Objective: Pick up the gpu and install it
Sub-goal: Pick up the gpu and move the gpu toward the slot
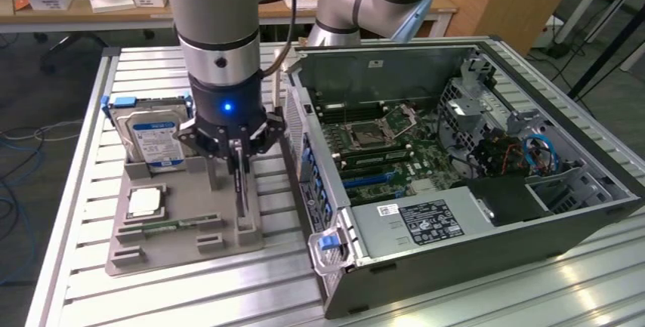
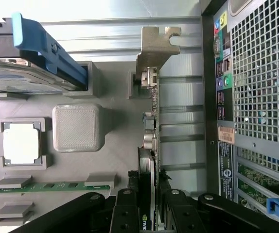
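Gpu (image 2: 148, 167), thin dark card on edge, pinched by black gripper (image 2: 150, 196).

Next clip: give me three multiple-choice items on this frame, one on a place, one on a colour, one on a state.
1. Where is the gpu? A on the floor; B in a person's hand; C in the grey holder beside the computer case.
2. What colour are the rails on the hard drive? A red; B blue; C yellow.
3. The computer case is: A open, motherboard exposed; B closed by a side panel; C wrapped in plastic.
Answers: 1 C, it stands on edge in the holder with the gripper shut on it; 2 B, blue rails flank the drive; 3 A, the board shows inside.
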Available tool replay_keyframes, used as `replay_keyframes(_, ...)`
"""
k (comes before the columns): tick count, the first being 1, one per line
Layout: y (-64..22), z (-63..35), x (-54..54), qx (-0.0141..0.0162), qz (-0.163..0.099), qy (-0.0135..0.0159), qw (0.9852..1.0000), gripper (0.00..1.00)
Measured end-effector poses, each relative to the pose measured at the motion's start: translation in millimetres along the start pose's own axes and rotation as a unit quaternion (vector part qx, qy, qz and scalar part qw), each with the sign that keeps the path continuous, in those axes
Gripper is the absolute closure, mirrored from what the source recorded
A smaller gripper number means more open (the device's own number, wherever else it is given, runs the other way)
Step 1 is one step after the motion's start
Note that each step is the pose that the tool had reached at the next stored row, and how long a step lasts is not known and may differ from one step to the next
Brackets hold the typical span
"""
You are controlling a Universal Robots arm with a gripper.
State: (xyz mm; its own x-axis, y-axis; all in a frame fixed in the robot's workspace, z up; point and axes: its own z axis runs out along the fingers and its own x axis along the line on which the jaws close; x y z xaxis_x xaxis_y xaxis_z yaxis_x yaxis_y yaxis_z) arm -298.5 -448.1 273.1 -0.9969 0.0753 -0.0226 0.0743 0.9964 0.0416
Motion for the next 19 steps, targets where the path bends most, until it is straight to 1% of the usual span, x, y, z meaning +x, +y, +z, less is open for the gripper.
replay_keyframes(9,0.5,-13.2,-0.3,0.0001,0.000,0.0000,1.0000,0.74)
replay_keyframes(14,0.9,-22.8,-0.5,0.0002,0.000,0.0000,1.0000,0.74)
replay_keyframes(19,1.3,-30.2,-0.7,0.0002,0.000,0.0000,1.0000,0.74)
